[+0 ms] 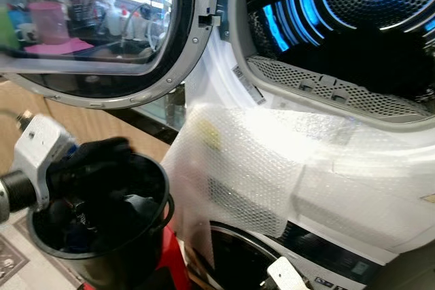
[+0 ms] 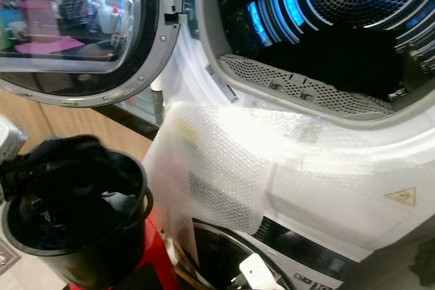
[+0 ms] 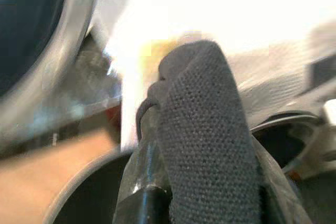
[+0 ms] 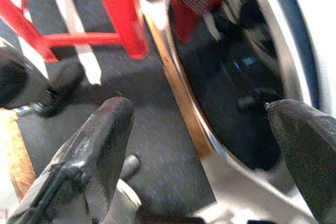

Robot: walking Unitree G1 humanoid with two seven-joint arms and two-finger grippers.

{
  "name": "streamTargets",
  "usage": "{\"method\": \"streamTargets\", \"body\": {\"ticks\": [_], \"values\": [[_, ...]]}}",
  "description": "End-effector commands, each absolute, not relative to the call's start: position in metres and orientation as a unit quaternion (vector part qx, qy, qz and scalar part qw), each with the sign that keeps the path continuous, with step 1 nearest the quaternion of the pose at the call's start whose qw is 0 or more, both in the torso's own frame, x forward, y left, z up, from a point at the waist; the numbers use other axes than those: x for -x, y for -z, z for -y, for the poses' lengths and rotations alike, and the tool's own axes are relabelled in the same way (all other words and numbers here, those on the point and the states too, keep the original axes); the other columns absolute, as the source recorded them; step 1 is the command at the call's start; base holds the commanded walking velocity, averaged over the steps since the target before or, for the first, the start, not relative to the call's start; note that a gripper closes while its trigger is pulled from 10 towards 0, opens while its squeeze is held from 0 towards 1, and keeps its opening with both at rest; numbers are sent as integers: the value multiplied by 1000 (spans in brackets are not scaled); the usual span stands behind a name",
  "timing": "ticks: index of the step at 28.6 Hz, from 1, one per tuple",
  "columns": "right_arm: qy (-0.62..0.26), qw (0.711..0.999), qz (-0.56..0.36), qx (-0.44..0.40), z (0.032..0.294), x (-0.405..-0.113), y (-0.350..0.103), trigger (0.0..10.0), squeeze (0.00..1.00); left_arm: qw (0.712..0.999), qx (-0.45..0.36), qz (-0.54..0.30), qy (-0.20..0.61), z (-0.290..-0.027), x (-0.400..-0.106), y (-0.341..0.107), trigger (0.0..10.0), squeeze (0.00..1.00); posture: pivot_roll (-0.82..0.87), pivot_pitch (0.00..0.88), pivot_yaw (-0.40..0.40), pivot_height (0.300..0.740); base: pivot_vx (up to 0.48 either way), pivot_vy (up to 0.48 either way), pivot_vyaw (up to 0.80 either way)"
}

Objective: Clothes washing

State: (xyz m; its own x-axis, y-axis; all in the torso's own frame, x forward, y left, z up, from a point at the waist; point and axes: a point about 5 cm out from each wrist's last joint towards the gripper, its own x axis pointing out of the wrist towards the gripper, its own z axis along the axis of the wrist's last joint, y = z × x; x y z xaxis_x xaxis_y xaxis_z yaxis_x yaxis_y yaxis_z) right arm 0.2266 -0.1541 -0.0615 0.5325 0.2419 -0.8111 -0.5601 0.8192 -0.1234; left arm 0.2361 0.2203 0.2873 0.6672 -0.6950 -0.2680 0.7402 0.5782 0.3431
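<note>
Left gripper lifting a dark garment out of the black bucket, dryer drum standing open.

The left gripper (image 1: 92, 161), lower left of the head views, is clamped on a dark knit garment (image 3: 210, 129) at the rim of the black bucket (image 1: 129, 256), where more dark laundry lies. The lit drum (image 2: 326, 25) fills the upper right, its door (image 1: 102, 32) swung open at upper left. Recommended: raise the cloth clear of the rim, then carry it up and rightward over the bubble-wrapped front panel (image 2: 231, 161) without snagging. The right gripper (image 4: 205, 145), fingers spread apart, hangs low beside a lower door.

dark clothes (image 1: 102, 188) in black bucket (image 1: 136, 256)
</note>
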Motion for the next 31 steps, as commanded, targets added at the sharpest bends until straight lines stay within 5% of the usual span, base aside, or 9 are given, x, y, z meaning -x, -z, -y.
{"method": "streamTargets", "body": {"ticks": [1,12,25,31], "values": [[-235,857,-417,193,152,-230,60,10000,0,850,-241,-27,468,-200,-245,-304,0,0,209,0,43,740,0,0,0],[-180,875,-415,172,160,-233,58,10000,0,783,-212,78,580,-149,-269,-345,0,0,170,0,84,740,0,0,0],[-83,884,-424,178,194,-226,60,10000,0,794,-144,43,589,-146,-282,-313,0,0,122,0,101,740,0,0,0],[-48,895,-407,174,203,-233,54,10000,0,758,-162,-64,628,-141,-271,-260,0,0,88,0,126,740,0,0,0]]}}
